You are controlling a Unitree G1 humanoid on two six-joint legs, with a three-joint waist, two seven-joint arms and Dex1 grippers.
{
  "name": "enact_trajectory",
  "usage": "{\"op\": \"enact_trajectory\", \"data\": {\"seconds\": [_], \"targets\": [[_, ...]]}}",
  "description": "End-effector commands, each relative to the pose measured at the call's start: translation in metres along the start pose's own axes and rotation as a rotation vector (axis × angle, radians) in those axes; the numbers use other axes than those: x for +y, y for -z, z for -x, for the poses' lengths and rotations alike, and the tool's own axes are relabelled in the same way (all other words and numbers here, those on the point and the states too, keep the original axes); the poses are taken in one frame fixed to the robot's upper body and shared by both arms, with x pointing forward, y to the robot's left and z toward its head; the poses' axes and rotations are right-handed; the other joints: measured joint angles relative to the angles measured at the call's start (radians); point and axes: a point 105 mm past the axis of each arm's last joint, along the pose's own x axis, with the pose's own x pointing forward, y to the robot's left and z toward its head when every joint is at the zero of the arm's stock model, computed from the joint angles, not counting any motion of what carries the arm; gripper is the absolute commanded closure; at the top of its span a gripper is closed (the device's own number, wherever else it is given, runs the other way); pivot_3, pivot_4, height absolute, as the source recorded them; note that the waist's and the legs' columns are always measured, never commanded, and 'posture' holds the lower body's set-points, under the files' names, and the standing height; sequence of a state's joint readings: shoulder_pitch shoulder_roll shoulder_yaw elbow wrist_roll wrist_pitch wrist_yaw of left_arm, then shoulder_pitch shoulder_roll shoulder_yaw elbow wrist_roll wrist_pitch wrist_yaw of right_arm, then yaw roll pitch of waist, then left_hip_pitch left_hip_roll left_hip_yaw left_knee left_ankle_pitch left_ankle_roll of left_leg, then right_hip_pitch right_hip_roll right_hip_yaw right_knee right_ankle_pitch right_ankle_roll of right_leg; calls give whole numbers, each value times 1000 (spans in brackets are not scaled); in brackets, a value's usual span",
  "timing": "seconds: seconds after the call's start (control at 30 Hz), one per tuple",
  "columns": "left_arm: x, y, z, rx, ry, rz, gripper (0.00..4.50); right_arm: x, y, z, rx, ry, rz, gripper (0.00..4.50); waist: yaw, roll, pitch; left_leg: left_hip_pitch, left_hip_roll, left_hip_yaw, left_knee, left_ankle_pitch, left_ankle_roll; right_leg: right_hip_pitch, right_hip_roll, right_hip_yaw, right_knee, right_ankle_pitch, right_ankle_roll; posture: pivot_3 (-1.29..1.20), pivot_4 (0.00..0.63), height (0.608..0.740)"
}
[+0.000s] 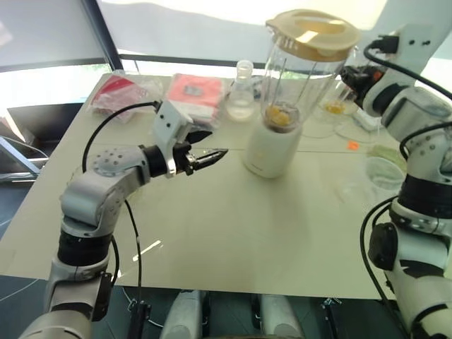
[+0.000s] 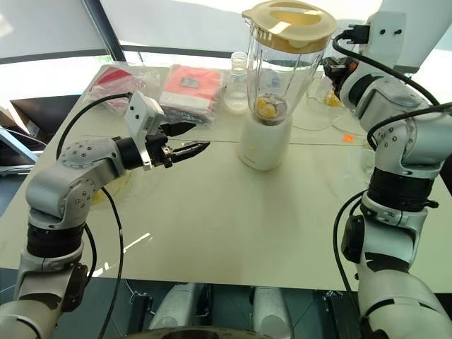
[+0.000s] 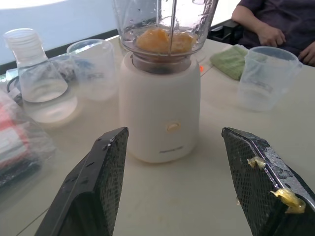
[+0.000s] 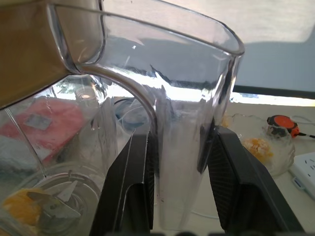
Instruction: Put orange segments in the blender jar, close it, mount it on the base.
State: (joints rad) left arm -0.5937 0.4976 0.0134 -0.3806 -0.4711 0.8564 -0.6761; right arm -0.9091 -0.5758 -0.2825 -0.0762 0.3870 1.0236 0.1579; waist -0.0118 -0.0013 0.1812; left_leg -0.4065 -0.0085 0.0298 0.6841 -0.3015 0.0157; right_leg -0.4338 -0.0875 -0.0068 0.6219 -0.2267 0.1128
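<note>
The clear blender jar (image 1: 300,78) stands upright on the white base (image 1: 270,150) at the middle back of the table, with a pale yellow lid (image 1: 312,32) on its top. Orange segments (image 1: 280,116) lie at its bottom around the blade. My right gripper (image 4: 181,135) is shut on the jar's side handle (image 4: 179,162), one black finger on each side. My left gripper (image 1: 212,145) hangs open a little to the left of the base, pointing at it, with nothing between its fingers. Yellow pulp scraps stick to one of its fingers (image 3: 288,196).
A narrow-necked bottle (image 1: 242,92) and red packets (image 1: 194,95) lie behind and left of the base. Clear cups (image 3: 266,76) and a green cloth (image 3: 231,59) sit to its right. A bowl with orange pieces (image 4: 261,150) and a power strip (image 4: 305,167) are at the back right. A person's hand (image 3: 275,34) rests beyond the table.
</note>
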Motion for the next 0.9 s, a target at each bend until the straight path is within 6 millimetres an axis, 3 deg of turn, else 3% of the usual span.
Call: {"op": "enact_trajectory", "data": {"seconds": [0.03,0.4,0.67,0.9], "targets": [[-4,-7,-3,-32,9,-29,1351,-1,14,-6,39,-10,-13,3502,-1,0,0,1,0,0,0,0,0,1,0,0,0,0,0,0,150,740],[3,-2,-7,-21,-20,-34,1351,-5,23,-26,43,-37,-139,3502,-7,-1,-1,10,1,1,0,0,0,7,1,1,4,1,-1,0,150,740],[3,0,-7,-21,-30,-36,1351,-16,25,-30,52,-19,-68,3502,-5,-1,-1,14,1,2,0,0,0,8,1,3,7,1,-2,0,150,740],[0,1,-9,-24,-27,-34,1351,-12,20,-34,35,-41,-12,3502,-3,-1,0,13,1,2,0,0,0,8,1,3,6,1,-2,0,150,740]]}}
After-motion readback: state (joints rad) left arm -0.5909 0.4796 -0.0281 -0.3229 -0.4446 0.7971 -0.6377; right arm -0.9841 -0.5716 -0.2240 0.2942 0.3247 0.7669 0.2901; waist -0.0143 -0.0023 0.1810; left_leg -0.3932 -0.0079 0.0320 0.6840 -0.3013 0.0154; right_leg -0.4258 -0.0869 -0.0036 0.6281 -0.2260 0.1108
